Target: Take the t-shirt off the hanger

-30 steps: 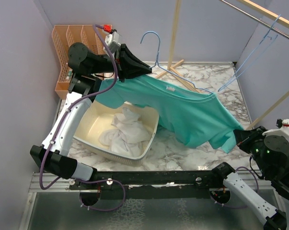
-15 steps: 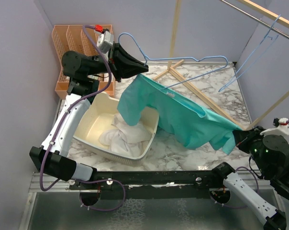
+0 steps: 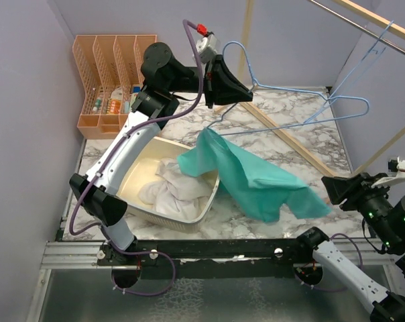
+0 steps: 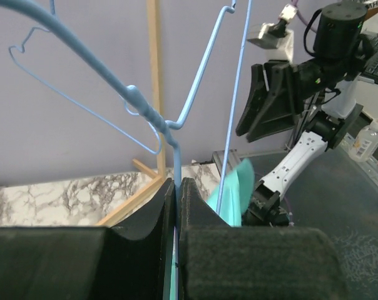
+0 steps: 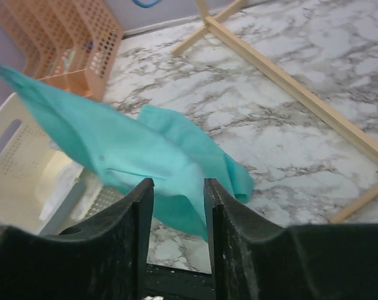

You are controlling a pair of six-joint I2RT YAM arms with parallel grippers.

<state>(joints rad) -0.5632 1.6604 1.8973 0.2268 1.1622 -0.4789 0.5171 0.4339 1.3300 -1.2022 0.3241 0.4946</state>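
Observation:
My left gripper [image 3: 246, 94] is raised over the middle of the table, shut on the neck of a light blue wire hanger [image 3: 283, 125]. The left wrist view shows the wire [image 4: 148, 112] pinched between the jaws [image 4: 176, 184]. The teal t-shirt [image 3: 256, 178] hangs by one corner from the hanger's left end and its freed end is falling toward the marble beside the basket. My right gripper [image 3: 331, 188] is well above the table at the right, open, with the shirt's edge [image 5: 139, 153] just beyond its fingertips [image 5: 178, 187]. Teal cloth also shows in the left wrist view [image 4: 233, 194].
A cream basket [image 3: 139, 171] with white cloths stands front left. An orange organizer [image 3: 112, 74] is at the back left. A wooden rack foot [image 3: 290, 137] crosses the table. A second blue hanger [image 3: 363, 60] hangs on the rail at the right.
My left gripper swung right with the hanger, pulling it out of most of the shirt. The shirt is starting to drop toward the table. My right gripper let go of the sleeve and drew back.

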